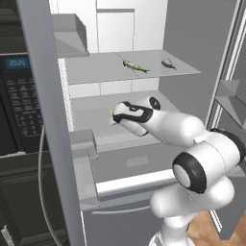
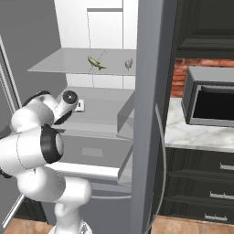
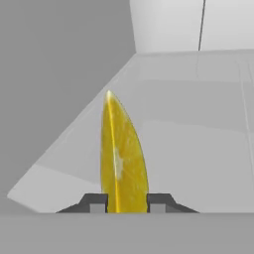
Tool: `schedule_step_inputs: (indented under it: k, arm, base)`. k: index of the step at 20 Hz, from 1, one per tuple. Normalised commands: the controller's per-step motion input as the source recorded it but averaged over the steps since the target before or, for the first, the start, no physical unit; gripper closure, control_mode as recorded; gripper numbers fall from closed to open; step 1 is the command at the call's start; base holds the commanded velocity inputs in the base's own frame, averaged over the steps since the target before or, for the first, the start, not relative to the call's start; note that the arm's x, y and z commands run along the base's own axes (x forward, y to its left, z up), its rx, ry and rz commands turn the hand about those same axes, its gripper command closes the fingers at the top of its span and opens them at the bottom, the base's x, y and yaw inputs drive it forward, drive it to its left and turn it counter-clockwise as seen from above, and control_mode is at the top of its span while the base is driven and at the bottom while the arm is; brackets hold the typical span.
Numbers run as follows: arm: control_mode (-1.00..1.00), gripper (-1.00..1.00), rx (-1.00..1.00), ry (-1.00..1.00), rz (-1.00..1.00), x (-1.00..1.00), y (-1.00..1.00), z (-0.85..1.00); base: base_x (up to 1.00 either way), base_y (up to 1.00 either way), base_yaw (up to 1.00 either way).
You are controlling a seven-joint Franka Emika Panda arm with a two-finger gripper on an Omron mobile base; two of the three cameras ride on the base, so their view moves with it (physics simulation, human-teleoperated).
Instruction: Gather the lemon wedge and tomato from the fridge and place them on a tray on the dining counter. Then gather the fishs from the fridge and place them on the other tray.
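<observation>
One lemon wedge (image 3: pixel 123 158) gripped, two fishs (image 1: pixel 135 66)

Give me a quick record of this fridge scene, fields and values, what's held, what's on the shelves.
gripper: shut on the lemon wedge, a finger at each side
location: inside the open fridge, above its lower shelf
upper shelf: two fish, olive-tan one left, grey one right, apart
tomato: none in view

Base views flanking fridge (image 1: pixel 144 72); hand close-up.
</observation>
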Motion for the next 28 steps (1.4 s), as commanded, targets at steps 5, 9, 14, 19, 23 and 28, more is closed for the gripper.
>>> schedule_step_inputs:
  k: [5, 9, 14, 19, 23, 28]
  arm:
    - [-1.00, 1.00, 0.00, 0.02, 0.00, -0.46, -0.12, 0.77]
    - [-1.00, 1.00, 0.00, 0.03, 0.00, -0.68, -0.31, 0.51]
    - [-1.00, 1.00, -0.02, 0.00, 0.00, -0.83, -0.46, 0.14]
    - [-1.00, 1.00, -0.01, 0.00, 0.00, -0.75, -0.39, 0.31]
    - [-1.00, 1.00, -0.04, 0.00, 0.00, -0.76, -0.15, 0.34]
    - [-1.00, 1.00, -0.04, 0.01, 0.00, -0.55, 0.00, 0.22]
  base:
    - [0.00, 0.00, 0.00]
    - [0.00, 0.00, 0.00]
    - [0.00, 0.00, 0.00]
    - [0.00, 0.00, 0.00]
    - [0.00, 0.00, 0.00]
    - [0.00, 0.00, 0.00]
